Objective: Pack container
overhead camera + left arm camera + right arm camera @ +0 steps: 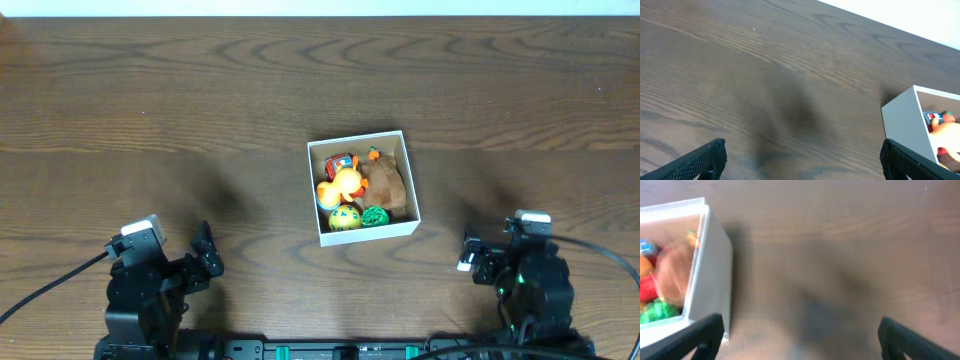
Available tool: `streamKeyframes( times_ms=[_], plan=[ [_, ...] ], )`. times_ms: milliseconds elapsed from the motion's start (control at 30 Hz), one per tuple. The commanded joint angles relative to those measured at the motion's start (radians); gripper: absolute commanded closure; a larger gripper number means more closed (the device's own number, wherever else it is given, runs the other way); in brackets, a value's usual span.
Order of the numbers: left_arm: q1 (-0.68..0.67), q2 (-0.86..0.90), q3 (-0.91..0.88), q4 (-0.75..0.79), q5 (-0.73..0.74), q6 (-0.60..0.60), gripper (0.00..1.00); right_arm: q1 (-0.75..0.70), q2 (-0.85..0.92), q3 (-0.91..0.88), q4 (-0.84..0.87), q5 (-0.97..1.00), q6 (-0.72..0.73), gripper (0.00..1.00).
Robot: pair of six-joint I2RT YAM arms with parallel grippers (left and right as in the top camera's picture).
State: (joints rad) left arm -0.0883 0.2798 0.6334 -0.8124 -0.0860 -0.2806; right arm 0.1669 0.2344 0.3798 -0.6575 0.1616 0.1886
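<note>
At the near left edge of the dark wood-grain worktop (200, 100) sits the left arm (150, 285). The left fingers (705, 159) are spread wide over bare wood and pinch nothing. In the left wrist view a white corner of the container (318, 190) shows at the right edge.

The container rests a little right of the worktop's centre. It is turned slightly off square and sits nearer the right arm than the left, touching neither. Inside it, packed close together, are:
- an orange duck-like toy (345, 185) near the middle
- a small red and blue toy (340, 162) behind the duck
- a brown plush (388, 185) on the right side
- a small orange piece (373, 153) at the plush's far end
- a yellow ball with green spots (345, 218) at the front wall
- a green toy (374, 215) next to the ball

At the near right edge is the right arm (530, 285). The right fingers (702, 332) are also spread wide and hold nothing, with the container's white wall just to their left.
</note>
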Motion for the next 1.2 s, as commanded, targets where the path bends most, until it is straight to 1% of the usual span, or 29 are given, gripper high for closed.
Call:
streamKeyframes(
  times_ms=[0, 67, 200, 333, 500, 1167],
  plan=[
    [-0.004, -0.001, 0.000, -0.003, -0.012, 0.013, 0.02, -0.019, -0.111, -0.105, 0.138, -0.057, -0.137, 0.01],
    [-0.004, -0.001, 0.000, -0.003, -0.012, 0.013, 0.02, -0.026, -0.161, -0.167, 0.272, -0.078, -0.190, 0.01],
    [-0.004, -0.001, 0.000, -0.003, -0.012, 0.013, 0.02, -0.043, -0.206, -0.279, 0.540, -0.084, -0.299, 0.01],
    [-0.004, -0.001, 0.000, -0.003, -0.012, 0.013, 0.02, -0.068, -0.227, -0.369, 0.693, -0.084, -0.357, 0.01],
    [-0.004, -0.001, 0.000, -0.003, -0.012, 0.013, 0.02, -0.084, -0.229, -0.374, 0.587, -0.091, -0.370, 0.01],
    [-0.004, -0.001, 0.000, -0.003, -0.012, 0.013, 0.02, -0.082, -0.228, -0.374, 0.589, -0.101, -0.370, 0.01]
  ],
)
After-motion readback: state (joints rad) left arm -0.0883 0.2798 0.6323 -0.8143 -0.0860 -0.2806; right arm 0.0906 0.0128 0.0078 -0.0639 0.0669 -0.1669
